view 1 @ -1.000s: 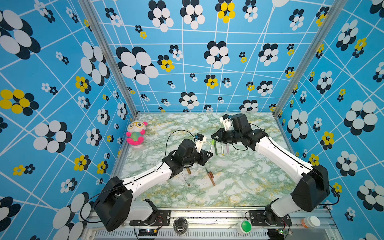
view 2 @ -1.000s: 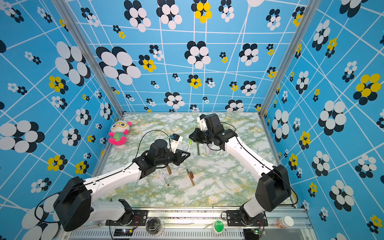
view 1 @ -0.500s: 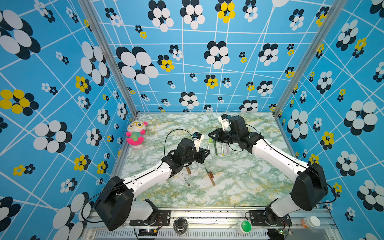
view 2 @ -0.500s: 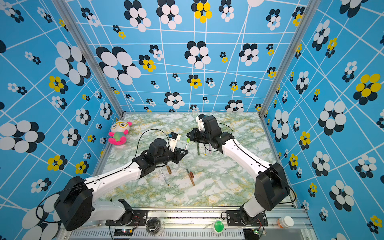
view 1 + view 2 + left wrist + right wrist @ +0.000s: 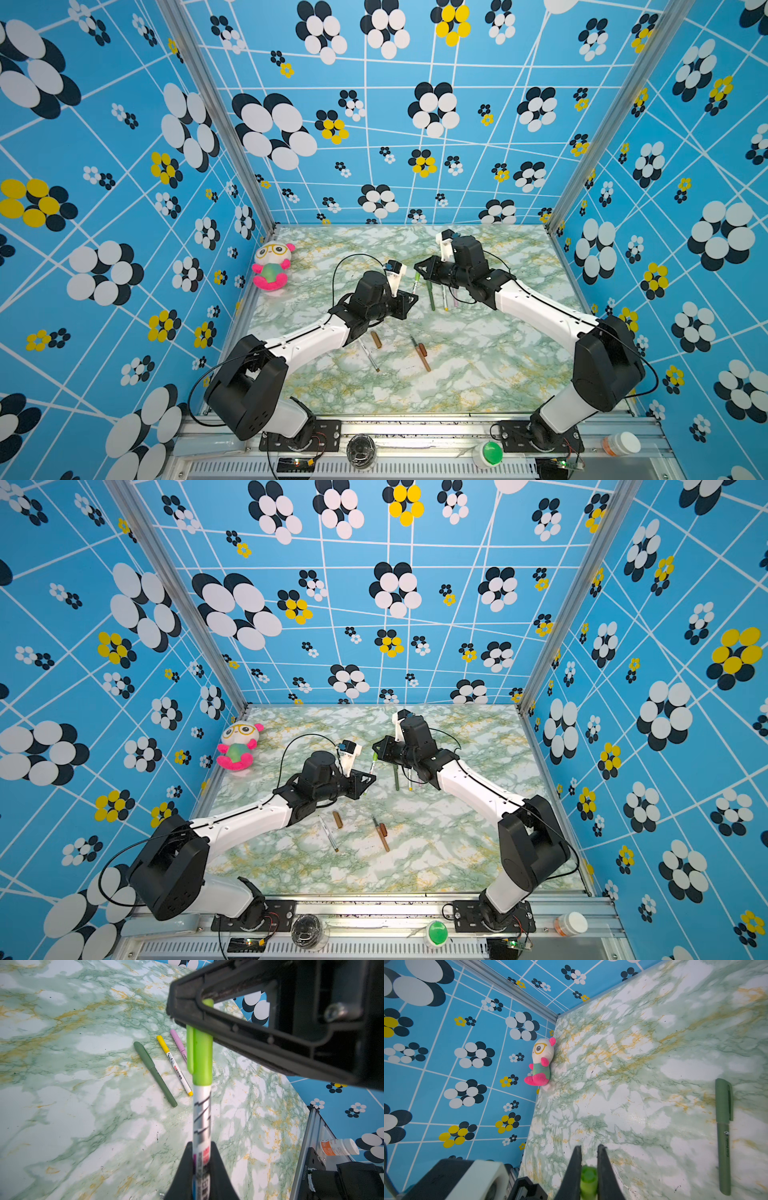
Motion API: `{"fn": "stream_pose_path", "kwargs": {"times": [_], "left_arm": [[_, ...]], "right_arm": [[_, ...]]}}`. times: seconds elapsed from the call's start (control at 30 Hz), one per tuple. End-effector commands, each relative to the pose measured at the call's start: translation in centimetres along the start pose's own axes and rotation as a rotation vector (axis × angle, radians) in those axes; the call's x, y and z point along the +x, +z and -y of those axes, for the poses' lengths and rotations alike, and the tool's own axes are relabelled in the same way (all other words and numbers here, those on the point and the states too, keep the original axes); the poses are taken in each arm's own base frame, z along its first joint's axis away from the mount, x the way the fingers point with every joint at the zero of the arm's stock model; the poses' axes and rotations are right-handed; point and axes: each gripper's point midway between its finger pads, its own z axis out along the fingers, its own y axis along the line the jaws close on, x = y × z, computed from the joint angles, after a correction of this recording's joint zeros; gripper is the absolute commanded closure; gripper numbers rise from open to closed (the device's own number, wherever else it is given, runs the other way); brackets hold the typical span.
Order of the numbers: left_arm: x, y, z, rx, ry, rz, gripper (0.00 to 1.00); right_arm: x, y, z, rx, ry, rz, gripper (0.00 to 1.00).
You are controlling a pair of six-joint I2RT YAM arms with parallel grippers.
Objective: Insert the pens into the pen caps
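Observation:
A white pen (image 5: pixel 201 1122) is clamped in my left gripper (image 5: pixel 201 1145), which is shut on its barrel. A lime green cap (image 5: pixel 200 1057) sits over the pen's far end, and my right gripper (image 5: pixel 589 1148) is shut on that cap (image 5: pixel 588 1178). In both top views the two grippers (image 5: pixel 409 301) (image 5: pixel 420 268) meet at mid-table with the pen (image 5: pixel 374 763) between them. Three capped pens lie beside them: dark green (image 5: pixel 431 297), yellow (image 5: pixel 444 300) and pink (image 5: pixel 456 297). Nearer the front lie a brown cap (image 5: pixel 377 339), a white pen (image 5: pixel 370 355), and a brown pen (image 5: pixel 423 360).
A plush toy (image 5: pixel 272 266) sits at the table's left edge by the wall. Patterned blue walls close in three sides. Beyond the front rail stand a jar with a green lid (image 5: pixel 489 453) and a small white bottle (image 5: pixel 621 444).
My right gripper has moved left with the lime cap toward the left gripper. The left gripper has shifted slightly back, and cap and pen now meet.

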Motion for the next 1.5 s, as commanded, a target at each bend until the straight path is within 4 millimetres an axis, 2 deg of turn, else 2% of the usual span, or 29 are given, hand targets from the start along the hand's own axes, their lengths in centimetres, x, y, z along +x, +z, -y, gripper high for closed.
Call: {"fn": "stream_pose_path", "kwargs": {"times": [0.0, 0.2, 0.33, 0.47, 0.63, 0.8, 0.87, 1.03, 1.17, 1.37, 1.47], "left_arm": [[-15.5, -4.4, 3.3, 0.049, 0.112, 0.534, 1.00], [-15.7, -4.6, 2.9, 0.044, 0.105, 0.540, 1.00], [-15.1, -4.2, 2.8, 0.053, 0.089, 0.513, 1.00], [-13.0, -3.1, 2.0, 0.038, 0.044, 0.440, 1.00], [-9.1, -1.5, 0.5, 0.005, -0.051, 0.329, 1.00], [-5.3, 0.0, -0.4, -0.033, -0.095, 0.214, 1.00], [-4.0, 0.5, -0.7, -0.045, -0.111, 0.177, 1.00], [-2.0, 1.8, -1.0, -0.072, -0.149, 0.107, 1.00], [-1.4, 2.6, -0.6, -0.094, -0.161, 0.065, 1.00], [0.0, 3.8, -1.6, -0.220, -0.196, -0.026, 1.00], [1.1, 4.6, -2.5, -0.284, -0.218, -0.083, 1.00]], "right_arm": [[14.3, 0.2, 0.7, 0.018, 0.103, -0.486, 1.00], [15.2, 0.4, 0.7, 0.018, 0.104, -0.506, 1.00], [14.2, 0.2, -0.1, 0.003, 0.091, -0.486, 1.00], [10.9, -0.1, -1.7, -0.057, 0.093, -0.425, 1.00], [6.2, -0.6, -2.9, -0.085, 0.060, -0.352, 1.00], [1.6, -1.2, -3.3, -0.117, 0.081, -0.251, 0.84], [-0.4, -1.9, -3.8, -0.132, 0.076, -0.203, 0.74], [-3.1, -3.3, -4.8, -0.151, 0.037, -0.139, 0.60], [-3.6, -4.3, -3.4, -0.063, -0.003, -0.103, 0.53], [-3.4, -6.3, 2.7, 0.242, -0.013, -0.042, 0.51], [-3.2, -7.3, 4.9, 0.317, 0.007, -0.021, 0.51]]}}
